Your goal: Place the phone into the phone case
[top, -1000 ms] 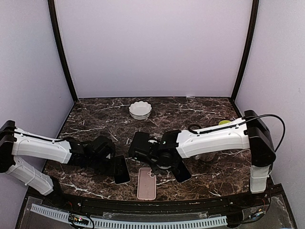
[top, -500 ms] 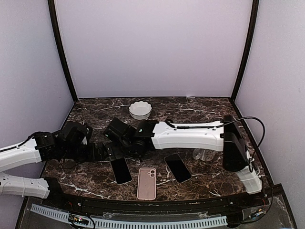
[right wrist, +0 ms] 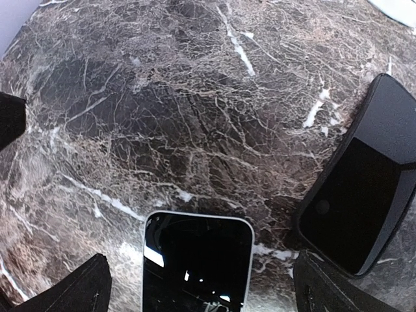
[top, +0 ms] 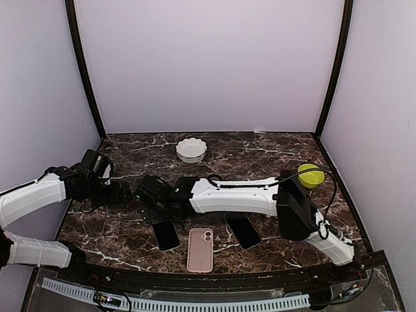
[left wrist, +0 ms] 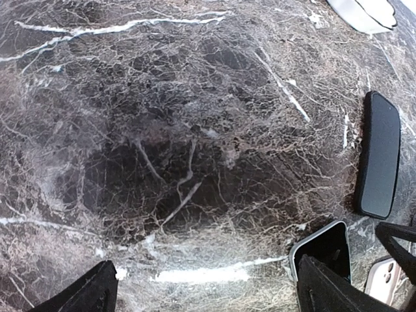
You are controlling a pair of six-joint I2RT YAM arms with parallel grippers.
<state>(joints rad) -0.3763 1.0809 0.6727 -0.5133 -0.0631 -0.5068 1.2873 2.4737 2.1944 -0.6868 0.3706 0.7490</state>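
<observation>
Top external view: close to the front edge of the dark, white-veined marble table point(top: 273, 146) lies the pink rectangular phone case point(top: 199, 249). It lies flat with its camera cut-out at the far end, and bare marble shows all round it. Just left of it lies the white-rimmed, black-screened phone point(top: 166, 234), and just right another such phone point(top: 242, 230). Neither touches the case.

The right arm stretches low across the table from right to left, passing over the far end of the phone right of the case. Its right gripper point(top: 151, 200) sits above the far end of the white-rimmed phone left of the case. In the right wrist view its fingers are spread wide and grip nothing, with that phone's end lying on the marble between them.

The left arm comes in from the left wall, elbow bent. Its left gripper point(top: 123, 194) is just beside the right one, leaving little room between the two. The left wrist view shows it equally wide and empty over bare marble.

Farther back, a white scalloped bowl point(top: 191, 150) sits well apart near the rear wall. A yellow-green round object point(top: 311, 175) sits at the right; ball or bowl, I cannot tell.
</observation>
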